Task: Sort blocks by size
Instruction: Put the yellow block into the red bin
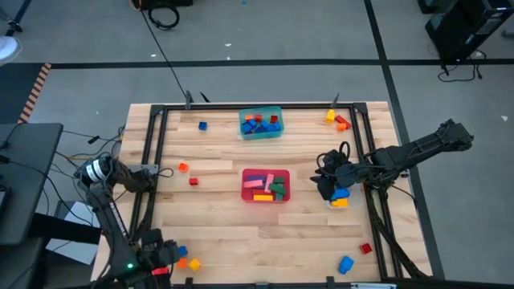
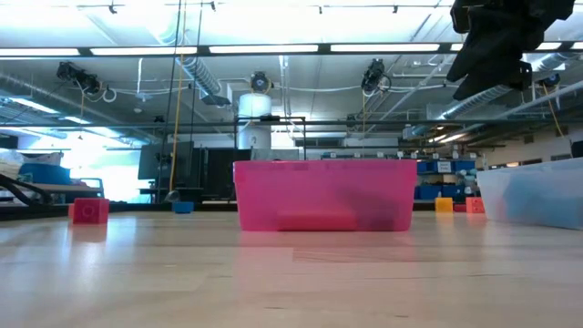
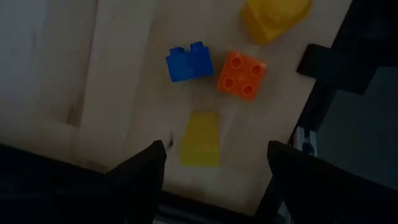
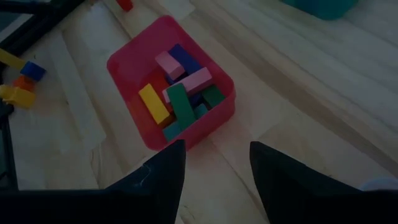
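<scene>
Fingers (image 4: 165, 180) of the right hand (image 4: 214, 177) stand apart with nothing between them, the hand held above the bench (image 1: 217, 233) to the right of the red tub (image 1: 266, 185). From its wrist the tub shows a yellow bar (image 4: 153, 103), a green bar (image 4: 180, 104), pink bars (image 4: 196, 81) and a blue one (image 4: 184, 59). In the high view the hand sits over a blue block (image 1: 340, 193) and a yellow one (image 1: 339, 203) just in front of it. In the low view the hand hangs high at upper right, well above the bench.

Farther off lie a teal tub (image 1: 261, 123) at the rear, filled with red and blue blocks, a blue cube (image 1: 203, 126) to its left, and yellow and orange blocks (image 1: 337, 120) at the rear right corner. Two red blocks (image 1: 188, 174) lie left of the red tub. Near the front right are a red block (image 1: 365, 248) and a blue block (image 1: 346, 263).

The left hand (image 3: 214, 165) is at the front left corner, its fingers also spread and empty, above a yellow block (image 3: 200, 139), a blue block (image 3: 189, 61), an orange block (image 3: 242, 74) and another yellow one (image 3: 275, 17).
</scene>
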Controlling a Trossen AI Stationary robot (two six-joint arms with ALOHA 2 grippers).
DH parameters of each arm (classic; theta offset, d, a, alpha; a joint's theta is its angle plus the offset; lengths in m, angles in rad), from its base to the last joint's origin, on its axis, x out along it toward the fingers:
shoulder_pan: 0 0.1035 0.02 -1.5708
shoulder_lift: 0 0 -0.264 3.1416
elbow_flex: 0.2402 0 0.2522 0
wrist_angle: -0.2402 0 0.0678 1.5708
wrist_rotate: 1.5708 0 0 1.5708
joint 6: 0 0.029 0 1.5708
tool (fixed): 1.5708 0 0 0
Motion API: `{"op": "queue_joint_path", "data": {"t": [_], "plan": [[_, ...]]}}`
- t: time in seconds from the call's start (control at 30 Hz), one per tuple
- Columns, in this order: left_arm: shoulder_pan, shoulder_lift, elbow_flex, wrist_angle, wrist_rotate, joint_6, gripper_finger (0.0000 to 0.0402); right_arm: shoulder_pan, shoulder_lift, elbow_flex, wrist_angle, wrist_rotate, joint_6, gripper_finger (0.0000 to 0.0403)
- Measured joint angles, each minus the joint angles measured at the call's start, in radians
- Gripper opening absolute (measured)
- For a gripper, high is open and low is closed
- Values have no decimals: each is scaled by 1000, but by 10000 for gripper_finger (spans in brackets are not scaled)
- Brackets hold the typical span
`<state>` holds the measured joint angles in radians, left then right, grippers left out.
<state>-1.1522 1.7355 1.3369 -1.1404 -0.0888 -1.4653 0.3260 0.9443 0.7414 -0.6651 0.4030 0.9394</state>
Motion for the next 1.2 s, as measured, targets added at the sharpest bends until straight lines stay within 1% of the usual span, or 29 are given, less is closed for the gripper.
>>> {"op": "queue_joint_path", "data": {"t": [0.23,0.4,0.67,0.8,0.97,1.2], "plan": [[-2,0,0,-3,-26,17,288,0,0,0,0,0,3,193],[-5,17,-4,12,-31,17,280,0,0,0,0,0,3,193],[-5,42,-67,114,-29,14,271,0,0,0,1,-1,3,193],[-5,42,-102,140,-17,-14,266,0,0,0,5,-2,11,193],[-8,42,-124,179,-10,-18,247,0,0,0,21,-3,11,193],[-8,42,-133,203,-3,-10,202,0,0,0,44,-3,11,193]]}}
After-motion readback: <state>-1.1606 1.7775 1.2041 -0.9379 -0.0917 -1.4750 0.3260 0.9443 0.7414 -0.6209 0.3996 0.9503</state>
